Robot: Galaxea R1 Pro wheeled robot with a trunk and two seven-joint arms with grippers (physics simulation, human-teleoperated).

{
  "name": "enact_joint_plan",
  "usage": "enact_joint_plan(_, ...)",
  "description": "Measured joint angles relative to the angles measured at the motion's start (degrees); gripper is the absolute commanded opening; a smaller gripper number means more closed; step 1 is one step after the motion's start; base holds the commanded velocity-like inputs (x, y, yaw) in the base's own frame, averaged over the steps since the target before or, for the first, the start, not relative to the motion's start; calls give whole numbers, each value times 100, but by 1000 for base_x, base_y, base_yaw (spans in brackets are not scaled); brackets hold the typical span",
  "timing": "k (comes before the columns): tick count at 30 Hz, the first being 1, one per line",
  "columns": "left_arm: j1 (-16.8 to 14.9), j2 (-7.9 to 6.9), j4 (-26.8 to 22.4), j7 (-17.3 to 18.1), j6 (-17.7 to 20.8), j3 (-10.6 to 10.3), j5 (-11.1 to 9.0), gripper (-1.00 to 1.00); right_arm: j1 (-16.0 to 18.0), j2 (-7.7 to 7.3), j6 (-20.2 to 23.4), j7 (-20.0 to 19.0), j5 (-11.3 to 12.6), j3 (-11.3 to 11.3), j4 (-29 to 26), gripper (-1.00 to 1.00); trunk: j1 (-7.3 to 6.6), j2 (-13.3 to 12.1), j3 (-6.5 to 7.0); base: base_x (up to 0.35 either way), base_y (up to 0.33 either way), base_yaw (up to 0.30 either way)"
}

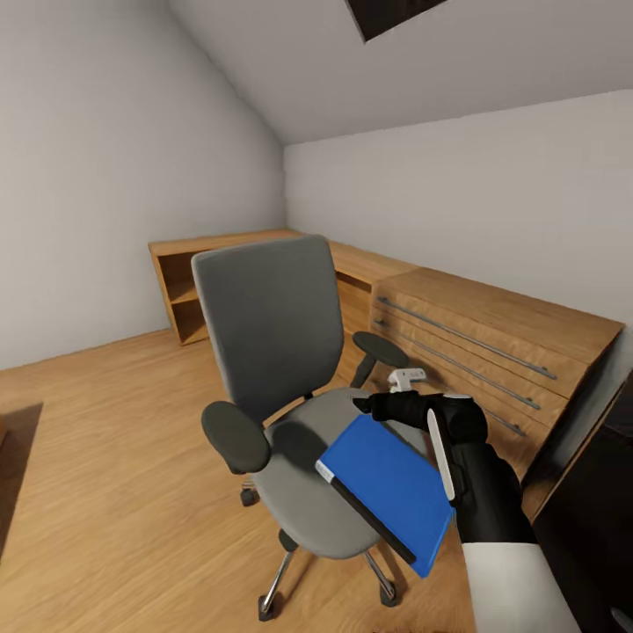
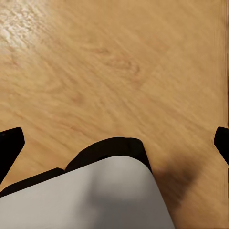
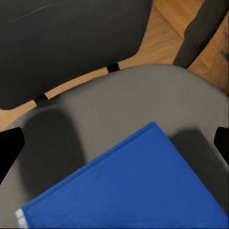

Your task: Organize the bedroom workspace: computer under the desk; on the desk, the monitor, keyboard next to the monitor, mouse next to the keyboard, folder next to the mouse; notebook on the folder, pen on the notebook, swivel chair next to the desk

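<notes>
The folder (image 1: 387, 492) overhangs the swivel chair (image 1: 281, 387) seat's right front.

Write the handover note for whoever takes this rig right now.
Left gripper: jaws open, empty, over the light wood floor.
Right gripper: jaws open, poised over the flat bright blue folder, not gripping it.
The folder is at the seat of the grey upholstered swivel chair, reaching past the seat's front edge.
Done: no step visibly finished.
Left: grip the folder, then every later step.
</notes>
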State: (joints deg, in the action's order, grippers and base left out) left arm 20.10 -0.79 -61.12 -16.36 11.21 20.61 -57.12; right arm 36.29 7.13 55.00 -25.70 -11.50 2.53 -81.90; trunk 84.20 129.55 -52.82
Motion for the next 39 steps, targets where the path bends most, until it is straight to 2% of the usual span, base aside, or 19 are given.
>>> enact_joint_plan(12,0,-3,-1,1,0,4,0,100,-82,17,480,12,17,36,-174,100,0,0,38,0,35,-298)
enact_joint_plan(18,1,-5,-3,4,1,5,0,100,-84,29,481,4,21,66,-181,100,0,0,58,0,223,-295)
enact_joint_plan(22,1,-3,-3,4,1,5,0,100,-84,33,480,2,21,190,-182,100,0,0,71,0,267,-293)
enact_joint_plan(23,1,-1,-3,4,1,6,0,100,-84,34,478,0,16,338,-183,100,0,0,74,0,277,-293)
enact_joint_plan(32,0,4,-11,1,0,4,-3,100,-82,43,482,1,34,464,-183,100,0,0,108,0,161,-290)
enact_joint_plan(35,5,9,-44,11,0,4,-13,100,-78,44,483,1,140,482,-184,100,0,0,121,0,31,-284)
enact_joint_plan(39,15,14,-49,16,0,3,-11,100,-81,44,482,1,456,534,-182,100,0,0,139,0,14,-282)
